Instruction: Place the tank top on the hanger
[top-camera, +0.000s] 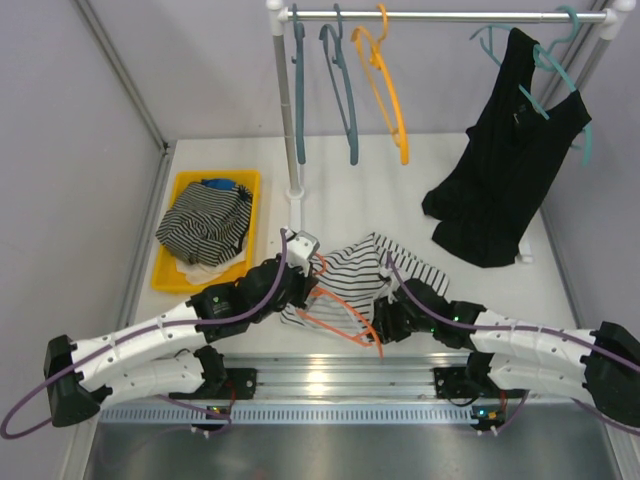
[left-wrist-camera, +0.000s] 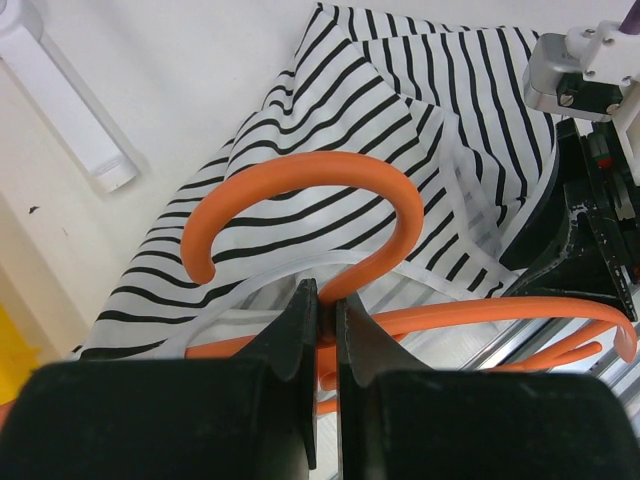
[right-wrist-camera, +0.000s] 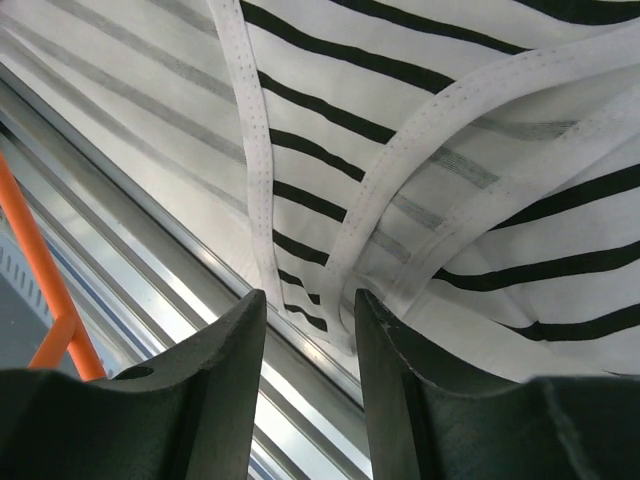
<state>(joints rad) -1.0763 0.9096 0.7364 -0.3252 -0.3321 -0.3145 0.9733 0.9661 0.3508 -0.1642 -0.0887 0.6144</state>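
The white tank top (top-camera: 370, 265) with thin black stripes lies crumpled at the table's near edge, between the arms. The red-orange hanger (top-camera: 340, 310) lies over its front part. My left gripper (top-camera: 303, 262) is shut on the hanger's neck just below the hook (left-wrist-camera: 300, 190); the tank top (left-wrist-camera: 380, 120) lies under the hook. My right gripper (top-camera: 385, 322) is open, its fingers on either side of a white-edged strap (right-wrist-camera: 345, 260) of the tank top (right-wrist-camera: 480, 170), over the metal rail. An arm of the hanger (right-wrist-camera: 45, 290) shows at the left of the right wrist view.
A yellow bin (top-camera: 205, 232) with a darker striped garment (top-camera: 205, 225) stands at the left. A rack (top-camera: 440, 15) at the back carries teal hangers (top-camera: 340, 85), a yellow-amber hanger (top-camera: 385, 85) and a black top (top-camera: 510, 160). The rack's post (top-camera: 288, 110) stands just behind the left gripper.
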